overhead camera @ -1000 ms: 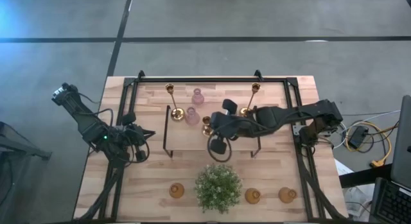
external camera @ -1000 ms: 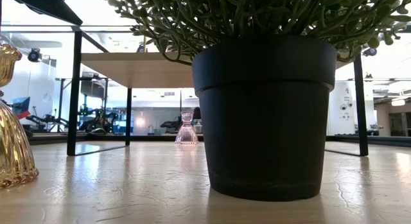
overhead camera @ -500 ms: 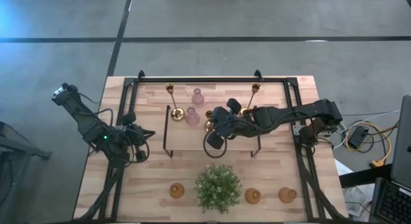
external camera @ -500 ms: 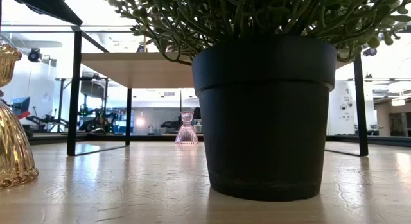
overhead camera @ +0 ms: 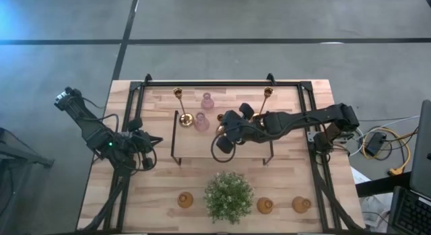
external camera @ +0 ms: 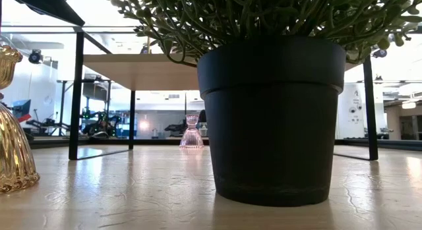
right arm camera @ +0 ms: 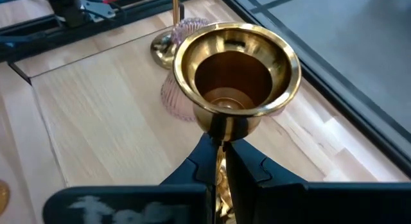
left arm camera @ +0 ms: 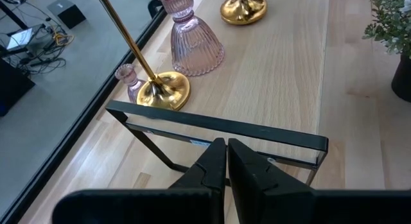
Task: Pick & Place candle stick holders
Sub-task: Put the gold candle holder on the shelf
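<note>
While the left claw (left arm camera: 226,161) waits pressed together at the left end of the black-framed shelf (overhead camera: 222,144), near the left edge of the wooden surface (overhead camera: 155,194), the right claw (right arm camera: 221,161) reaches in over the shelf's middle and pinches the thin stem of a brass candle stick holder (right arm camera: 236,76) just under its wide cup. In the right wrist view the cup's mouth is open and upright, with a ribbed pink glass holder (right arm camera: 183,89) just behind it and the round base of another brass stick (right arm camera: 164,47) beyond that. From overhead, that brass stick (overhead camera: 184,118) and the pink holder (overhead camera: 201,122) stand at the shelf's left end; a small pink holder (overhead camera: 207,99) stands behind the shelf, toward the far edge. In front of the shelf sits the bushy plant (overhead camera: 228,196) in its black pot (external camera: 270,118), with 1 amber glass holder (overhead camera: 185,199) to its left and 2 (overhead camera: 264,206) (overhead camera: 301,205) to its right. Under the shelf, in the low view, a small pink holder (external camera: 192,132) stands far back.
</note>
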You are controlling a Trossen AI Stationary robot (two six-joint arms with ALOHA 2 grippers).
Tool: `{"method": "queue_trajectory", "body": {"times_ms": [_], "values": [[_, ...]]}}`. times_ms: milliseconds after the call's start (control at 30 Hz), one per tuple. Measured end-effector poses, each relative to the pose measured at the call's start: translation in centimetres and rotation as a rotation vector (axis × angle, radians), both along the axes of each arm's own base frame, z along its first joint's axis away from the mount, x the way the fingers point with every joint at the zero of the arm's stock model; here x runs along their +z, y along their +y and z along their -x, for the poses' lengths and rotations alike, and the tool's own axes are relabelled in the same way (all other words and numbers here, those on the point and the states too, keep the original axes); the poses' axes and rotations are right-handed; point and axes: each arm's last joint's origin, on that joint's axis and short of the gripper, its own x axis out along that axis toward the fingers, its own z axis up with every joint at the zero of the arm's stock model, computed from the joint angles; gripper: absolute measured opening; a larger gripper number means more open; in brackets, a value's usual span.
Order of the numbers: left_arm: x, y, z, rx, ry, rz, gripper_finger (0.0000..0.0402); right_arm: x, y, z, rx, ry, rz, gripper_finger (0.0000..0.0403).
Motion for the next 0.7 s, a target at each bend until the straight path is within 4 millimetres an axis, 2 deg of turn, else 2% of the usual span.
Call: {"method": "queue_trajectory", "body": {"times_ms": [700], "values": [[0.0, 0.0, 0.0, 0.0, 0.0, 0.0, 0.0021, -0.4, -0.8, -0.26, -0.004, -0.011, -0.029, 0.0011]]}}
